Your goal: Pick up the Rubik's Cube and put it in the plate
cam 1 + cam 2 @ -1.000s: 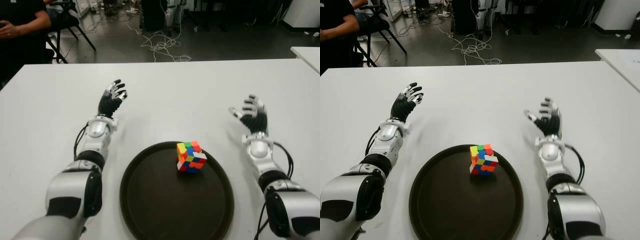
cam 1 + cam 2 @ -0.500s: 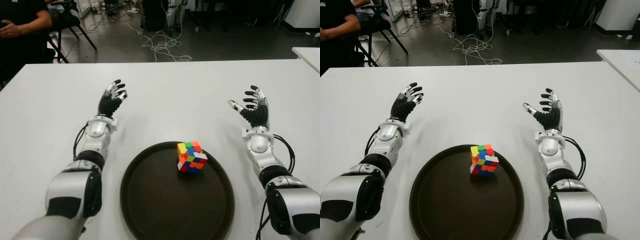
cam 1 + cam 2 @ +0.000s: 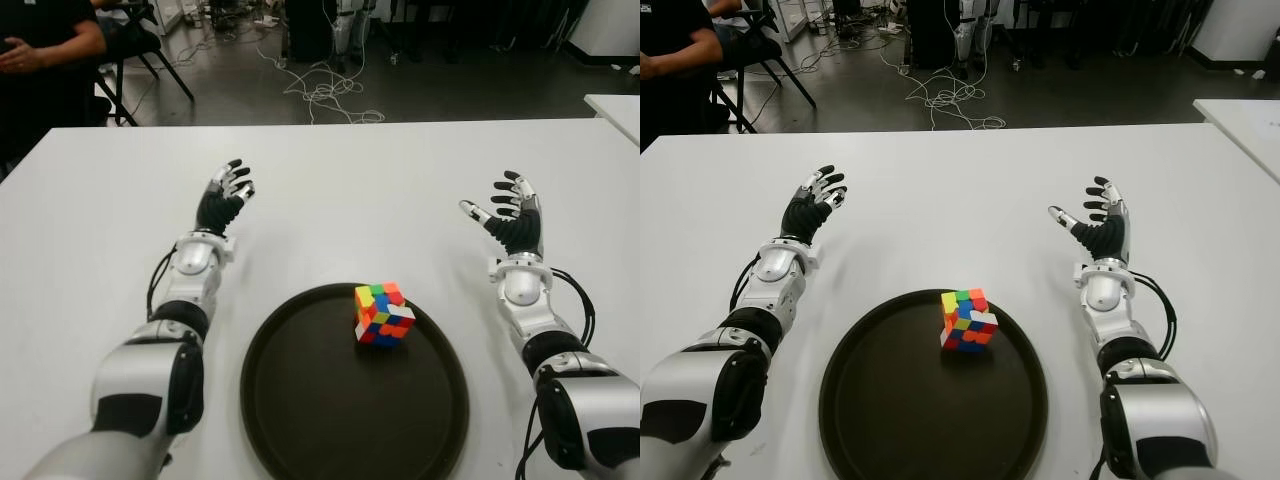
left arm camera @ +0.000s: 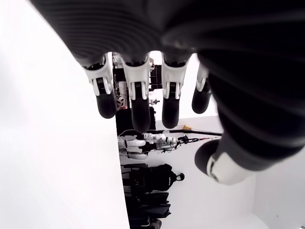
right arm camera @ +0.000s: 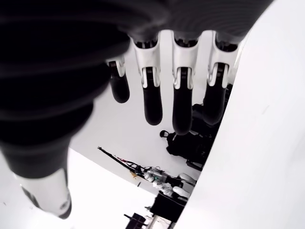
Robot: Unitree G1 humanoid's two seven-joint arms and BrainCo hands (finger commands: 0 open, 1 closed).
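Left eye view: white table [image 3: 360, 175] fills most of the scene. Dark round plate [image 3: 300, 420] sits near the front edge, between the two arms. Left hand [image 3: 223, 199] shows over the table beyond and left of the plate, fingers spread, holding nothing. Right hand [image 3: 512, 219] shows to the right of the plate, palm facing inward, fingers loose, also empty. Rubik's Cube [image 3: 383, 314] sits inside the plate, in its far right part, apart from both hands.

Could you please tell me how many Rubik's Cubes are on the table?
1: the Rubik's Cube sits in the dark plate, toward its far right part. Both hands are open and empty.
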